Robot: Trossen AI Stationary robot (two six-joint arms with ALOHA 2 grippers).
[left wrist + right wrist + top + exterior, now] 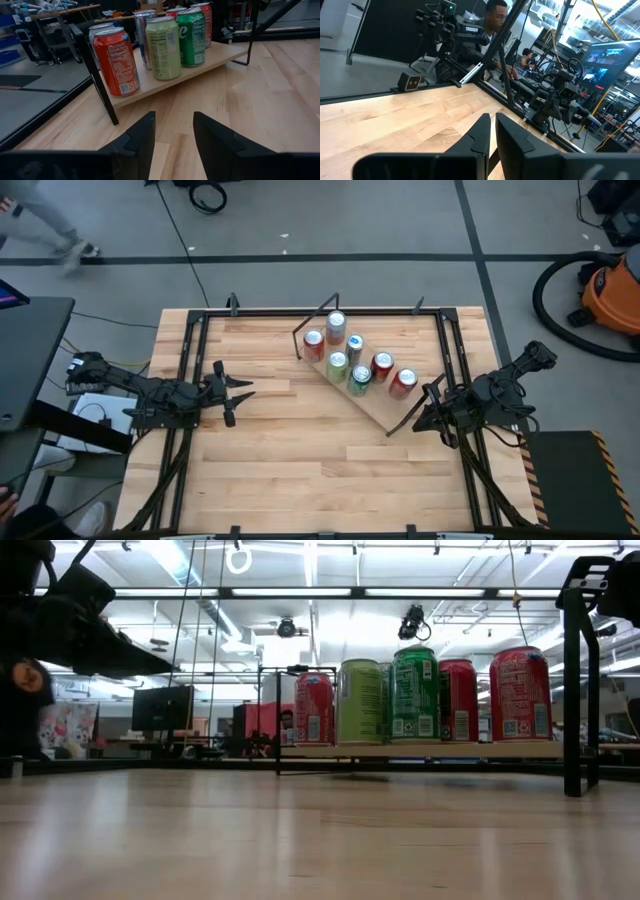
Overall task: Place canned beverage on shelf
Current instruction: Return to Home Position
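The shelf (pixel 376 409), a small light-wood board on thin black rod legs, stands aslant on the slatted tabletop at the far centre-right. Several cans stand upright on it: red ones (pixel 314 344), light green (pixel 338 365), dark green (pixel 360 378) and silver (pixel 335 325). The left wrist view shows the shelf (pixel 220 54) with the cans, a red one (pixel 116 61) nearest. My left gripper (pixel 240 393) is open and empty above the table's left part, pointing at the shelf (pixel 174 131). My right gripper (pixel 422 418) is shut and empty (pixel 492 131) by the shelf's right end.
Black frame rods run along the table's left, right and far edges (pixel 190 380). Bare tabletop lies in front of the shelf (pixel 310 460). People sit at desks beyond the table (pixel 492 20). An orange vacuum (pixel 612 290) stands on the floor at the far right.
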